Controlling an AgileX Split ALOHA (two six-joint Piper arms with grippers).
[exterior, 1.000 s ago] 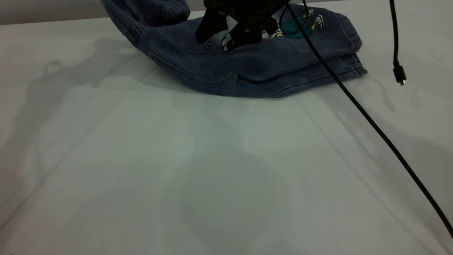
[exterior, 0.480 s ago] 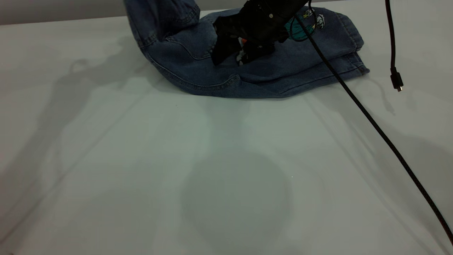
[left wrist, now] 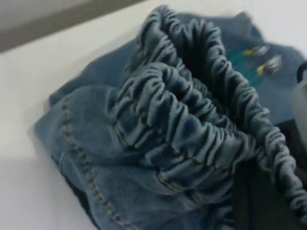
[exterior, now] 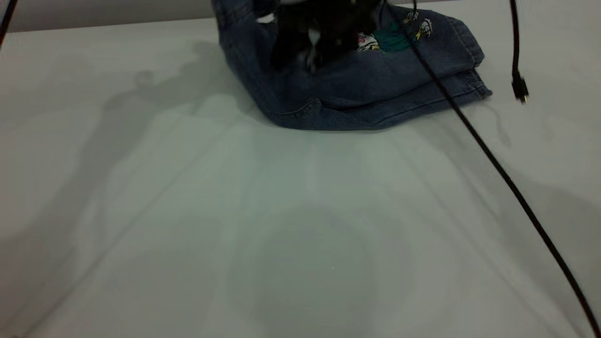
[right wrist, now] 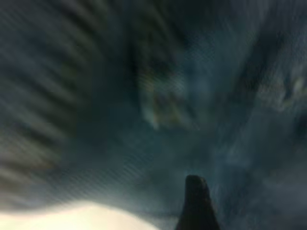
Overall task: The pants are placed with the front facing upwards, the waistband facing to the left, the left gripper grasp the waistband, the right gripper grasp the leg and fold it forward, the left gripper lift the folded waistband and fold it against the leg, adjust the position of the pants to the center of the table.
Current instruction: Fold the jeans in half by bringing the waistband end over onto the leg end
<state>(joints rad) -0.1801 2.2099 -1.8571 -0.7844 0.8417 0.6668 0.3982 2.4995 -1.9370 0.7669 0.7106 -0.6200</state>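
The blue denim pants [exterior: 375,80] lie folded at the far middle of the white table [exterior: 281,211], with the cartoon print [exterior: 399,33] facing up. Their leg hems [exterior: 469,70] are stacked at the right. The waistband [left wrist: 192,124] is raised in gathered folds, and my left gripper [left wrist: 254,191] is shut on it; in the exterior view that raised end [exterior: 235,19] stands at the pants' left. My right gripper [exterior: 300,58] hovers open just over the pants next to the print. One of its fingers [right wrist: 196,203] shows against blurred denim.
A black cable [exterior: 493,159] runs from the gripper across the pants' right side to the near right corner. A second cable hangs at the right with its plug [exterior: 519,89] just above the table. A grey wall edge lies behind the table.
The raised waistband end has travelled right, toward the folded legs, so the pants look shorter. The right gripper has stayed over the pants and shifted slightly back.
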